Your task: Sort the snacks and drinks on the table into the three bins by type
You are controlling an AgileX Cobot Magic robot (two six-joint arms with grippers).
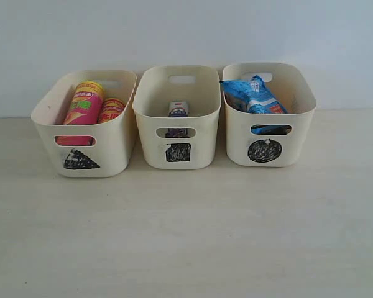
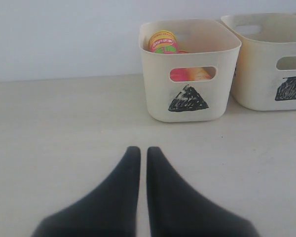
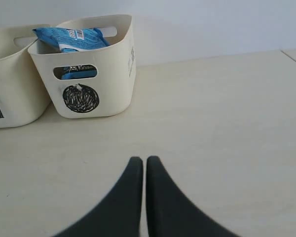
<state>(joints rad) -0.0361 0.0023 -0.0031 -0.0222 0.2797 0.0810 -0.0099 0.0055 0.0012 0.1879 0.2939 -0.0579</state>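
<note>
As seen from the exterior, the triangle bin [image 1: 115,152] on the worktop [image 1: 186,236] holds the pink-yellow tube [image 1: 84,107] and yellow-red tube [image 1: 110,110]. The square bin [image 1: 206,146] holds a dark carton [image 1: 178,109], the circle bin [image 1: 236,146] the blue bag [image 1: 253,96].
Left wrist: left gripper [image 2: 139,150] fingers together, empty, near the triangle bin.
Right wrist: right gripper [image 3: 139,160] the same, near the circle bin.

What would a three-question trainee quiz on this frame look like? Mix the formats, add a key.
1. True or false: the pink-yellow tube and the yellow-red tube share the triangle bin.
2. Which mark is on the bin holding the blue bag? A triangle, B square, C circle.
3. Fill in: the left gripper and the right gripper are both ____, holding nothing.
Key: 1 true; 2 C, the circle bin; 3 shut.
</note>
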